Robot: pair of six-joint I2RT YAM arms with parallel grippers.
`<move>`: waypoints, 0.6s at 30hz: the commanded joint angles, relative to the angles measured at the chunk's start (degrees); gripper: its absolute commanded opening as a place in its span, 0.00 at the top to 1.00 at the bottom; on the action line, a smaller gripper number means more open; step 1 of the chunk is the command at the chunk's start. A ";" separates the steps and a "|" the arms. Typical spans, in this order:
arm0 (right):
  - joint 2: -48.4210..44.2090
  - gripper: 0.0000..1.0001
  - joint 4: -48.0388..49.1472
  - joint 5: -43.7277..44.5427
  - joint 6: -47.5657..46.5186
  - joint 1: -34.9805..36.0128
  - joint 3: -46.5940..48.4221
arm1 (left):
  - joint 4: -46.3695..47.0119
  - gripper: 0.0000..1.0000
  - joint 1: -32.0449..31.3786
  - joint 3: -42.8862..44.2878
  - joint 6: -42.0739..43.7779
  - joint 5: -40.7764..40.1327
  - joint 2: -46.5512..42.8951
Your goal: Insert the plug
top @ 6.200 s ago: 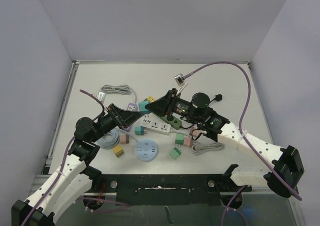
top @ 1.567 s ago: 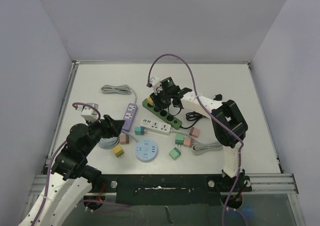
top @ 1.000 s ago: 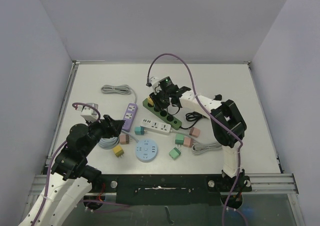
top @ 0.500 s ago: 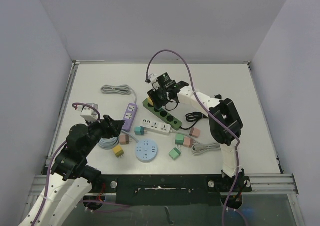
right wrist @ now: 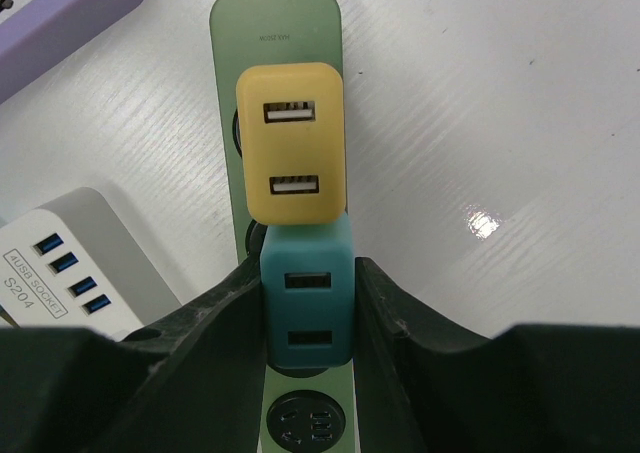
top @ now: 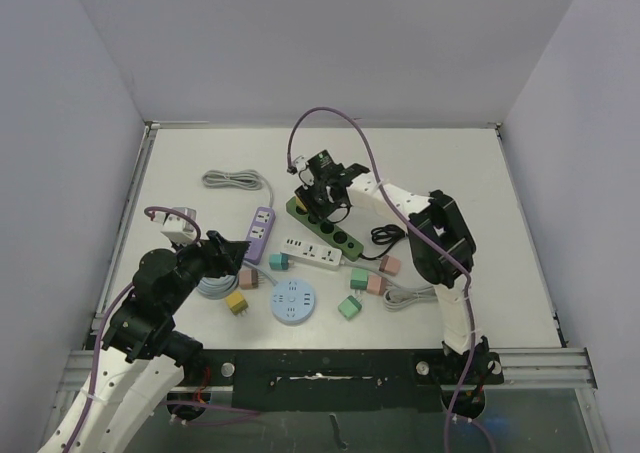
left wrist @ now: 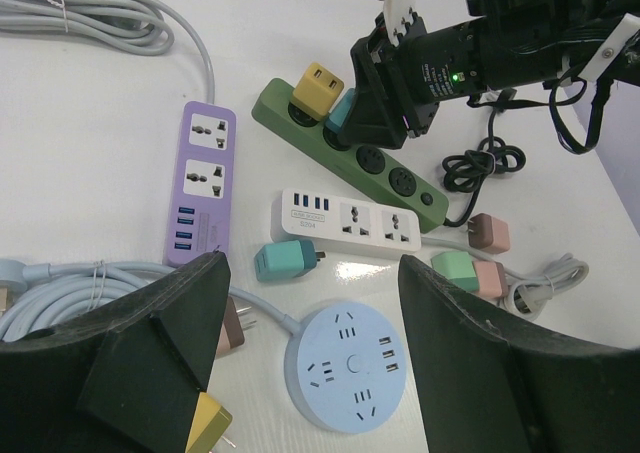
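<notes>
A teal plug (right wrist: 307, 308) stands in the dark green power strip (right wrist: 275, 13), right in front of a yellow plug (right wrist: 291, 143) seated at the strip's end. My right gripper (right wrist: 307, 273) is shut on the teal plug, one finger pressed against each side. In the top view this gripper (top: 318, 188) sits over the far left end of the green strip (top: 340, 231). My left gripper (left wrist: 310, 273) hangs open and empty above the near left of the table, to the left of a round blue socket (left wrist: 348, 365).
A purple strip (left wrist: 203, 183) and a white strip (left wrist: 350, 221) lie near the green one. Loose plugs lie around: teal (left wrist: 285, 262), pink (left wrist: 488, 232), green (left wrist: 453, 269). A grey cable coil (left wrist: 90, 13) is at the far left, and a black cord (left wrist: 480, 163) to the right.
My right gripper has come down to the green strip, its jaws just closed again on the teal plug. The left arm has moved back and down.
</notes>
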 commanded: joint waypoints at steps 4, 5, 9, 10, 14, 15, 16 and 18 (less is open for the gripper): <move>9.74 1.00 -5.08 3.60 0.87 -0.57 0.37 | 1.53 0.33 0.01 0.50 -0.20 -0.67 -0.70; 10.41 1.00 -4.64 3.25 1.29 -0.60 -0.22 | 1.52 0.33 0.01 0.49 -0.20 -0.74 -0.70; 12.29 1.00 -1.98 -0.08 2.85 -1.13 -3.51 | 1.49 0.33 0.01 0.57 -0.20 -0.76 -0.66; 12.64 1.00 -1.89 -0.55 2.99 -1.47 -4.05 | 1.53 0.33 0.01 0.50 -0.20 -0.81 -0.60; 12.67 1.00 -1.92 0.68 3.02 -1.20 -4.28 | 1.49 0.33 0.01 0.54 -0.20 -0.80 -0.39; 12.09 1.00 -1.74 2.15 3.21 -0.86 -3.94 | 1.53 0.33 0.01 0.50 -0.20 -0.76 -0.29; 11.33 1.00 -1.66 3.46 3.40 -0.61 -3.35 | 1.49 0.33 0.01 0.49 -0.25 -0.82 -0.19; 9.16 1.00 -1.79 6.02 3.64 -0.18 -2.19 | 1.52 0.33 0.03 0.50 -0.29 -0.82 0.04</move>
